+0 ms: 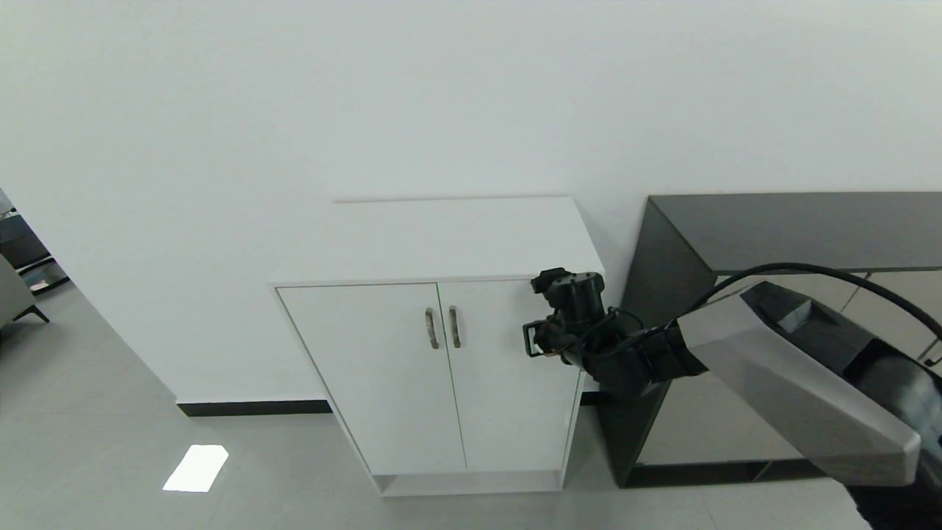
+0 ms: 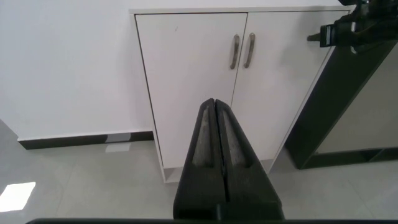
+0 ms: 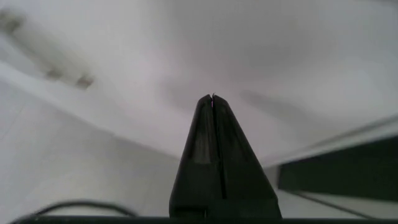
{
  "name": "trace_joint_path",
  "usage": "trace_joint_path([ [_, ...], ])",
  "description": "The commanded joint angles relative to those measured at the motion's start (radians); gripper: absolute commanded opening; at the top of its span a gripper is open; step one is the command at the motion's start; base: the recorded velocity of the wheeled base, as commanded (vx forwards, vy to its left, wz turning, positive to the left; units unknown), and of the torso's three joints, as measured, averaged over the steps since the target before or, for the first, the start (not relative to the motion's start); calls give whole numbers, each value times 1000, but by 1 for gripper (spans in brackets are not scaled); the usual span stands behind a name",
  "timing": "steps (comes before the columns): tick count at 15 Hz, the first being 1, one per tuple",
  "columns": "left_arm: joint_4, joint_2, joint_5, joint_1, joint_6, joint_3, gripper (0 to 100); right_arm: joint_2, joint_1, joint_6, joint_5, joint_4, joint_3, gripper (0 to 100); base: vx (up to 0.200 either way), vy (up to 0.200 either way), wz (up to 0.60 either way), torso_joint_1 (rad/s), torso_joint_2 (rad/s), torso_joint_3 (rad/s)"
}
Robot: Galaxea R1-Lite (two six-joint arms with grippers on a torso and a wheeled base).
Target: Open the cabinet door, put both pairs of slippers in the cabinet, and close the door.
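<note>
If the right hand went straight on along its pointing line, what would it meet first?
Probably the white face of the right cabinet door, not its handle; the right hand looks close, though depth is unclear.

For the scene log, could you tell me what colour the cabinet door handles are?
Dull bronze-brown handles against white doors; left wrist view shows them best.

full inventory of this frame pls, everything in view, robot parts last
cabinet: 1, white, against the wall, centre
doors: 2, white, cabinet front, both shut
handles: 2, grey metal, side by side where the doors meet
second cabinet: 1, dark grey, right of the cabinet
baseboard: 1, black, wall foot left of the cabinet
light patch: 1, white, floor front left
chair: 1, grey, far left edge, mostly cut off
right claw: 1, black, shut, by the right door's upper outer corner
left claw: 1, black, shut, facing the cabinet from farther back
</note>
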Motion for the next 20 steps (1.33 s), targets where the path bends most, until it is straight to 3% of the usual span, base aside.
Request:
trace_joint_path([
  [1, 0, 1, 0, 0, -1, 0, 0, -315, 62, 14, -98, -33, 368, 0, 0, 0, 0, 0, 0, 0],
  [3, 0, 1, 0, 0, -1, 0, 0, -469, 56, 14, -187, -33, 578, 0, 0, 0, 0, 0, 0, 0],
  [7, 0, 0, 0, 0, -3, 0, 0, -816, 21, 4, -199, -29, 984, 0, 0, 0, 0, 0, 0, 0],
  [8, 0, 0, 0, 0, -3, 0, 0, -816, 21, 4, -199, -29, 984, 0, 0, 0, 0, 0, 0, 0],
  [9, 0, 0, 0, 0, -4, 0, 0, -986, -47, -38, -196, -30, 1161, 0, 0, 0, 0, 0, 0, 0],
  [11, 0, 0, 2, 0, -4, 0, 0, -1161, -137, -79, -176, -33, 1336, 0, 0, 0, 0, 0, 0, 0],
  [14, 0, 0, 2, 0, -1, 0, 0, -1438, -163, -99, -49, -27, 1581, 0, 0, 0, 0, 0, 0, 0],
  [18, 0, 0, 2, 0, 0, 0, 0, -1849, -159, -202, 0, 391, 1575, 0, 0, 0, 0, 0, 0, 0],
  [20, 0, 0, 2, 0, 2, 0, 0, -1899, -176, -200, 31, 425, 1576, 0, 0, 0, 0, 0, 0, 0],
])
